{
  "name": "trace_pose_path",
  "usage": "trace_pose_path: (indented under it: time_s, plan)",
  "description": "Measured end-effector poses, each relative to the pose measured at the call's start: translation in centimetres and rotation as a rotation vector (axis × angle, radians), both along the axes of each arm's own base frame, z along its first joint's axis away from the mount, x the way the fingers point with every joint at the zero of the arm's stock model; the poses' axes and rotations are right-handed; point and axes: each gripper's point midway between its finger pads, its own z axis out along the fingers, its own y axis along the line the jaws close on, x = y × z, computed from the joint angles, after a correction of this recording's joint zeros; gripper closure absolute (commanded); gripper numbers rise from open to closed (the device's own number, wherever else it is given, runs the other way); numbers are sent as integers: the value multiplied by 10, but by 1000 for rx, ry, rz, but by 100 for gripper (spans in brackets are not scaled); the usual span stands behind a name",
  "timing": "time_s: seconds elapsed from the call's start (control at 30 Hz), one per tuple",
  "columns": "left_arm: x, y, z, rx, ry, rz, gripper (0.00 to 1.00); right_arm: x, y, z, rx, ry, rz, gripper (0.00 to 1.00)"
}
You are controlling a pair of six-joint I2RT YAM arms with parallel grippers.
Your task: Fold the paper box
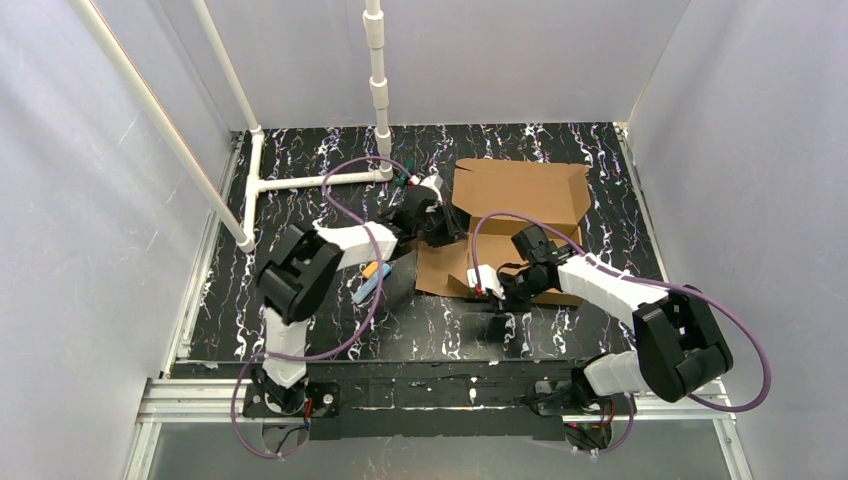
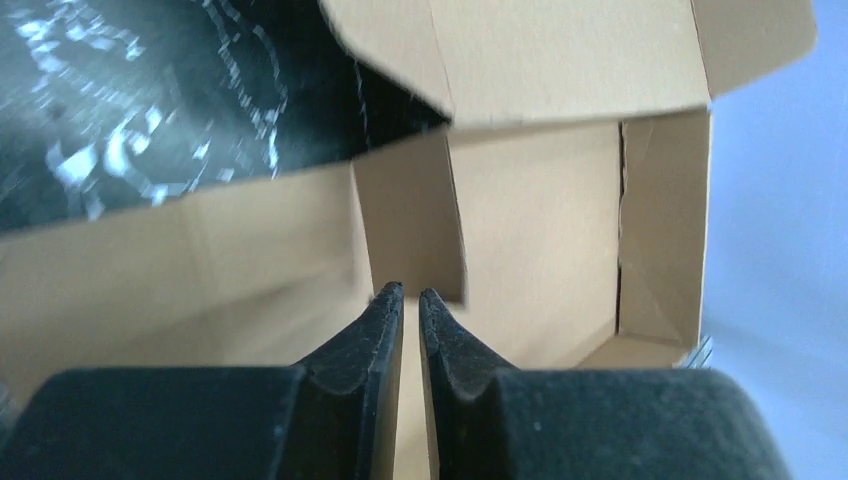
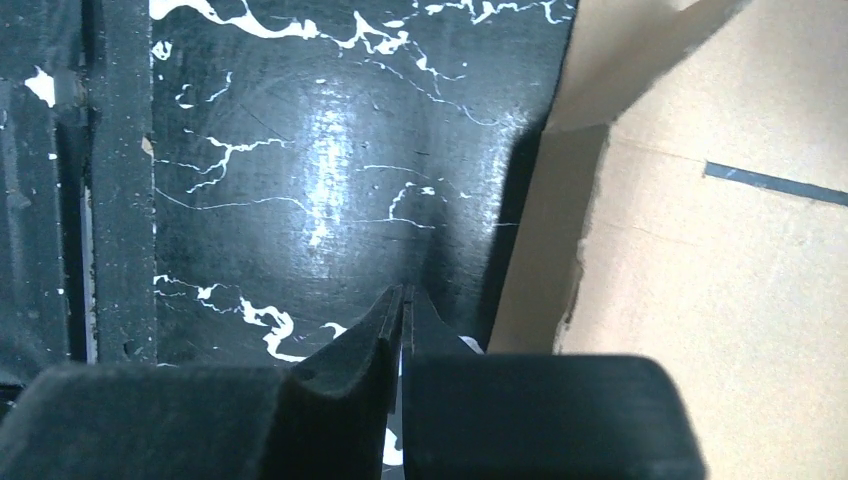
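Note:
The paper box (image 1: 520,190), brown corrugated cardboard, lies half folded at the table's middle right with its far panel raised. My left gripper (image 1: 443,222) is at the box's left side. In the left wrist view its tips (image 2: 411,292) stand a narrow crack apart with nothing between them, just below an upright inner flap (image 2: 410,230) of the box (image 2: 540,230). My right gripper (image 1: 500,288) is at the box's near edge. In the right wrist view it (image 3: 408,290) is shut and empty over the black table, just left of the cardboard (image 3: 700,270).
A white pipe frame (image 1: 300,180) stands at the back left. Small coloured markers (image 1: 370,282) lie by the left arm and behind the left gripper (image 1: 405,182). A metal rail (image 1: 440,400) runs along the near edge. Grey walls enclose the black marbled table (image 1: 300,320).

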Motion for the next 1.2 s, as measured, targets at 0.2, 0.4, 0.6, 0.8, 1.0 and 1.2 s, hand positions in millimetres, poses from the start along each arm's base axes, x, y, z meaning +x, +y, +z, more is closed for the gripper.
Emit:
trace_pose_path:
  time_s: [0.2,0.4,0.6,0.8,1.0,1.2]
  plan:
    - [-33,57,60,40,-128,-40,83,7,1,3,6,-5,-24,88]
    - [-85,106,126,21,-286,-70,86,10,4,2,2,16,-41,90]
    - [-147,114,50,56,-63,-118,90,14,6,2,1,29,-51,92]
    - [-168,99,-5,117,116,-145,90,13,7,2,3,34,-50,93]
    - [-157,55,-11,77,144,-163,90,13,7,2,7,32,-45,93]
    - [-154,23,-28,59,182,-172,89,13,8,2,10,30,-39,94]
